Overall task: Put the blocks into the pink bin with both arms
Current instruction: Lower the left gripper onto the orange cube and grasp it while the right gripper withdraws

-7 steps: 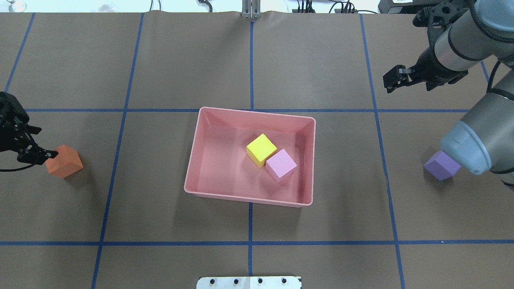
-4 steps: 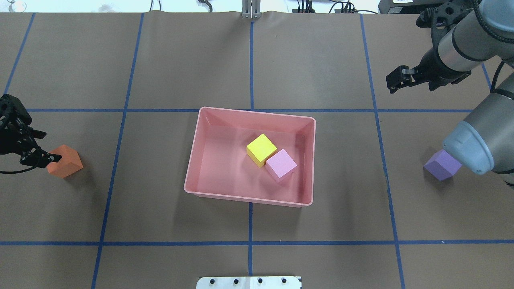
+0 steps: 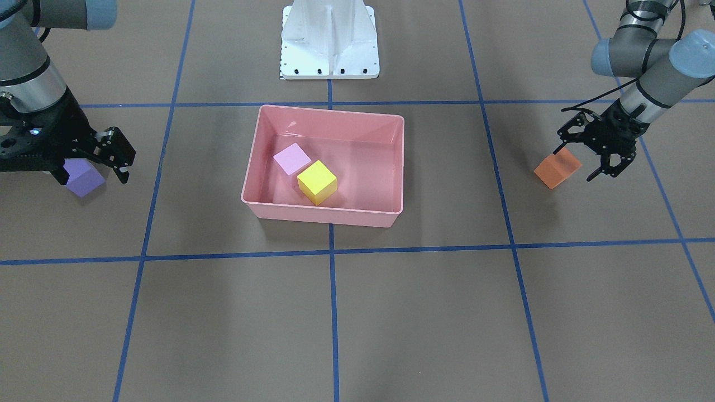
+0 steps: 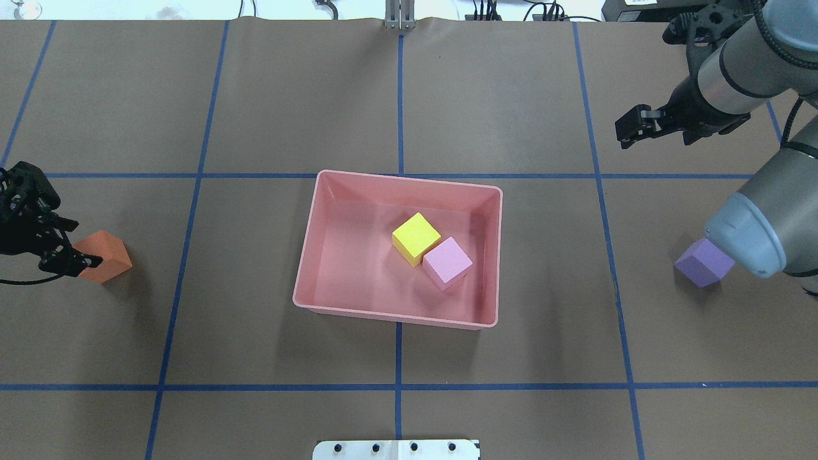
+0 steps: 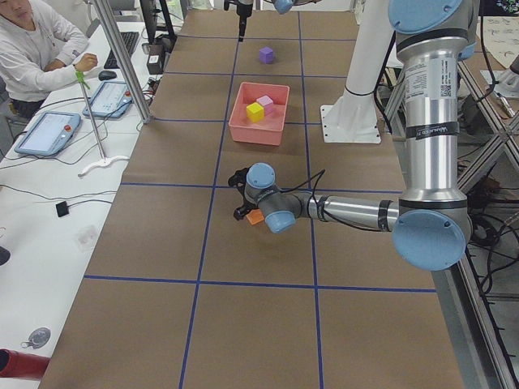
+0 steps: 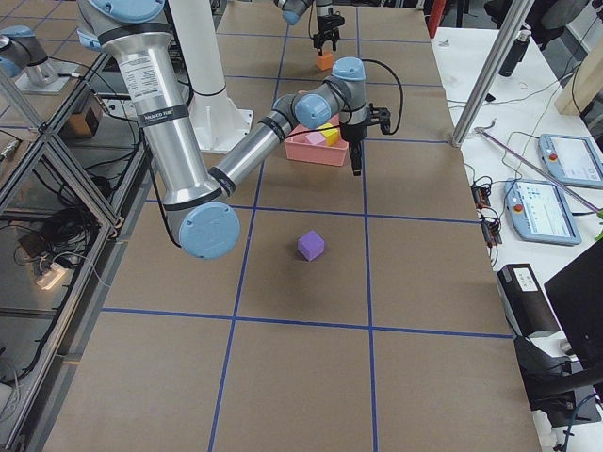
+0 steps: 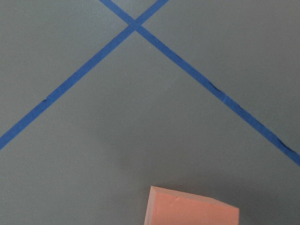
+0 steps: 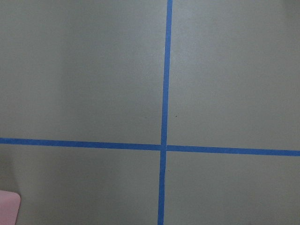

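The shallow salmon-pink plastic bin (image 4: 348, 255) holds a small yellow cube (image 4: 416, 237) and a light pink cube (image 4: 448, 262), touching. The left gripper (image 3: 573, 164), fingers spread wide, hangs just above and beside the orange cube (image 4: 108, 259); whether they touch it is unclear. The right gripper (image 4: 623, 133) hangs with its fingers apparently parted and empty, well apart from the purple cube (image 4: 696, 268), which is partly hidden by the right arm's wrist (image 4: 754, 233).
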Tool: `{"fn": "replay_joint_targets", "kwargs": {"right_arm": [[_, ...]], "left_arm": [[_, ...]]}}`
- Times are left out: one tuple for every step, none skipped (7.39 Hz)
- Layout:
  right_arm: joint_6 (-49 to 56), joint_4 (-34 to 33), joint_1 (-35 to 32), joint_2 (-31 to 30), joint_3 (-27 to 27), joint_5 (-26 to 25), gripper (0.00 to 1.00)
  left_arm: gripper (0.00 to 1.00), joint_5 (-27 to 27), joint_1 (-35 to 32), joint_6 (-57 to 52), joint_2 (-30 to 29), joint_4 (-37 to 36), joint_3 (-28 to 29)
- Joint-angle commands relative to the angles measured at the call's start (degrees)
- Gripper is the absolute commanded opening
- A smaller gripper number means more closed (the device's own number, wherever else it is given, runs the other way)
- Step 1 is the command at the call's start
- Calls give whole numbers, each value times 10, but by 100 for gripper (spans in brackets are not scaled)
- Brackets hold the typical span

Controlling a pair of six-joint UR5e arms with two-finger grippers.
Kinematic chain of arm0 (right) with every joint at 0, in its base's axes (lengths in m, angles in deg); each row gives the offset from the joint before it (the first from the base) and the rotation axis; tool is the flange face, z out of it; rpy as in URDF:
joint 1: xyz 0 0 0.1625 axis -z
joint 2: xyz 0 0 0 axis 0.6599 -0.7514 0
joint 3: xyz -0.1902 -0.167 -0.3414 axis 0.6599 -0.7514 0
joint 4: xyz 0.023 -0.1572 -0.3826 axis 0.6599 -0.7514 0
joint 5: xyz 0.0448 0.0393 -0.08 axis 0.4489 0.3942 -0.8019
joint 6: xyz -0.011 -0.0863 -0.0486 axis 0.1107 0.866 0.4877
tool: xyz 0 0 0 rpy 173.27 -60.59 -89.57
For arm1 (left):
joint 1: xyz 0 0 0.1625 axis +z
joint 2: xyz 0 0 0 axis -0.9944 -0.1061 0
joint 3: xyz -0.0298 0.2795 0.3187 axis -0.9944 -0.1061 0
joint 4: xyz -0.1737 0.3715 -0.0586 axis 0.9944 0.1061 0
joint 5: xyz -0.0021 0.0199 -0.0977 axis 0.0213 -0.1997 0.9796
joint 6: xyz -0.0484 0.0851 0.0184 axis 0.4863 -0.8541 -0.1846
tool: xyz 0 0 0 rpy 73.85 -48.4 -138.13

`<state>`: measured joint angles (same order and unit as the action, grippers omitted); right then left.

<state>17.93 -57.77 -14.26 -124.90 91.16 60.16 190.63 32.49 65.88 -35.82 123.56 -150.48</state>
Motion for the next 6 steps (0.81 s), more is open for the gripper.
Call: {"fn": "replay_joint_targets", "kwargs": {"right_arm": [[-3, 0, 0, 0, -1, 0, 99], [-3, 0, 0, 0, -1, -1, 99], [-3, 0, 0, 0, -1, -1, 99], [-3, 0, 0, 0, -1, -1, 99], [-3, 0, 0, 1, -1, -1, 99], [-4, 0, 0, 1, 0, -1, 99]], "left_arm": [[100, -5, 13, 4, -1, 1, 4], [100, -5, 18, 4, -1, 1, 4], [100, 6, 18, 5, -1, 1, -4], [100, 55, 16, 5, -8, -4, -2], [100, 73, 14, 5, -10, -4, -3], [100, 73, 15, 5, -11, -4, -2]]}}
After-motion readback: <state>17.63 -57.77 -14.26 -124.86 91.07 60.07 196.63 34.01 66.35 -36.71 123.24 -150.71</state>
